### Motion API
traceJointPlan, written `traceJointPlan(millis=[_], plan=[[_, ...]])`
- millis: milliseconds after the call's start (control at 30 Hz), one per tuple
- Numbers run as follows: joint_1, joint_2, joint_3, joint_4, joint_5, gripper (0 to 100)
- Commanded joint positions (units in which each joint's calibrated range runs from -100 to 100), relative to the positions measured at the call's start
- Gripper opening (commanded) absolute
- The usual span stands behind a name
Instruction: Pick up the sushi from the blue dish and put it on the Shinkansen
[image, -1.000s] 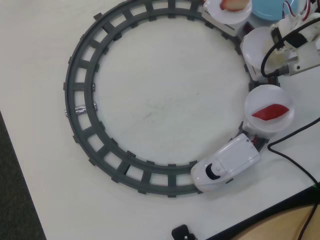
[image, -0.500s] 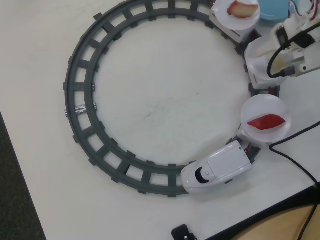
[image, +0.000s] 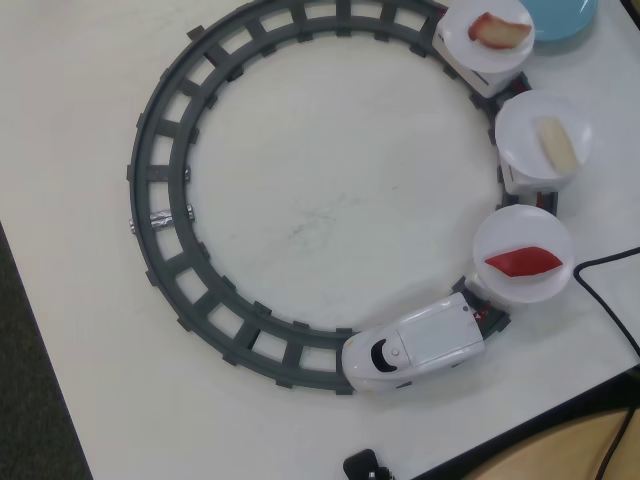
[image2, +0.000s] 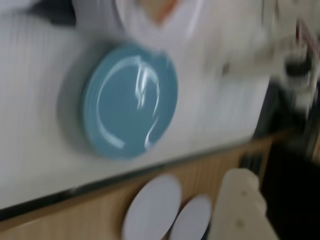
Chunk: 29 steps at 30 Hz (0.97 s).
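Now the sushi (image: 557, 143) lies on the middle white plate (image: 524, 128) of the Shinkansen (image: 415, 350), between a plate carrying a red leaf-shaped piece (image: 522, 262) and one with a red-and-white piece (image: 499, 30). Nothing lies on the blue dish (image2: 131, 101) in the blurred wrist view, beside the dark grey track (image: 170, 215). Only a pale gripper finger (image2: 240, 205) shows, so I cannot tell how the jaws stand.

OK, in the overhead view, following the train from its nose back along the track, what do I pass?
White train engine → plate with the red piece → plate with the pale beige sushi → plate with the red-and-white piece → then the blue dish off the track at the top edge.
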Motion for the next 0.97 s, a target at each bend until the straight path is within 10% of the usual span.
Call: traceJointPlan(millis=[0,467,933], plan=[[10.57,-15.58,13.75,0.04,-2.75,29],[20.87,-55.83,79.64,-13.82,-2.65,30],[21.31,-64.01,83.05,-6.38,-0.92,29]])
